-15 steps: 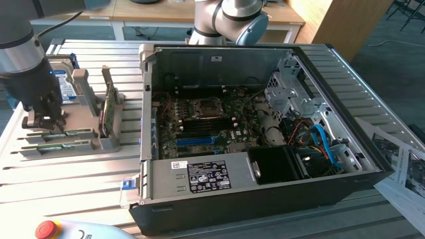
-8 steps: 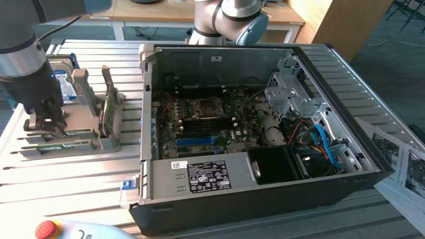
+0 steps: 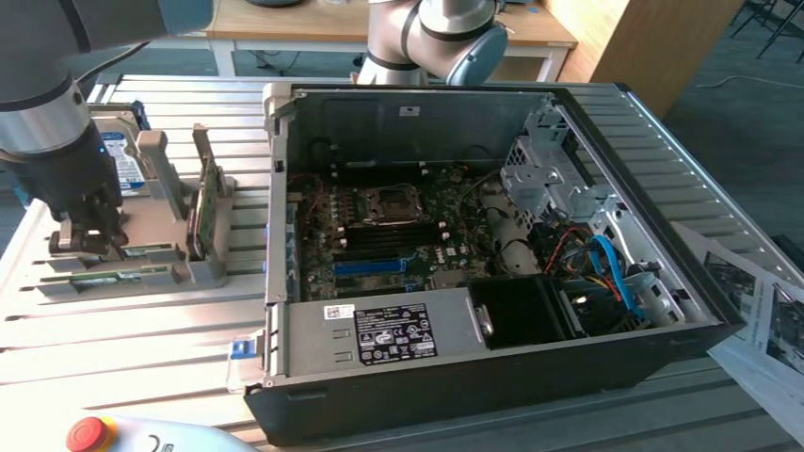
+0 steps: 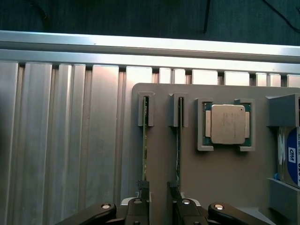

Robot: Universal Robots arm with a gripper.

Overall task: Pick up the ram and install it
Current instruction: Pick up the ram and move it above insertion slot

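Plainly, in the exterior view the gripper (image 3: 88, 240) hangs low over the grey fixture (image 3: 214, 270), which sits at nine o'clock of the open computer case (image 3: 503, 377). It is right above the ram (image 3: 120, 275), which stands on edge in its slots, probably so that fingers can come down on either side of it. An upright green card (image 3: 199, 221) stands at three o'clock of the gripper and a hard drive (image 3: 120, 155) at twelve. The card looks the likeliest thing to get knocked.

In the wrist view the fingers (image 4: 143, 197) stand spread with nothing pinched, their tips over two ram sticks held parallel in the fixture. I cannot tell which stick they are lined up on. A square processor chip (image 4: 228, 124) sits in its own pocket just beside the sticks, clear of the fingers
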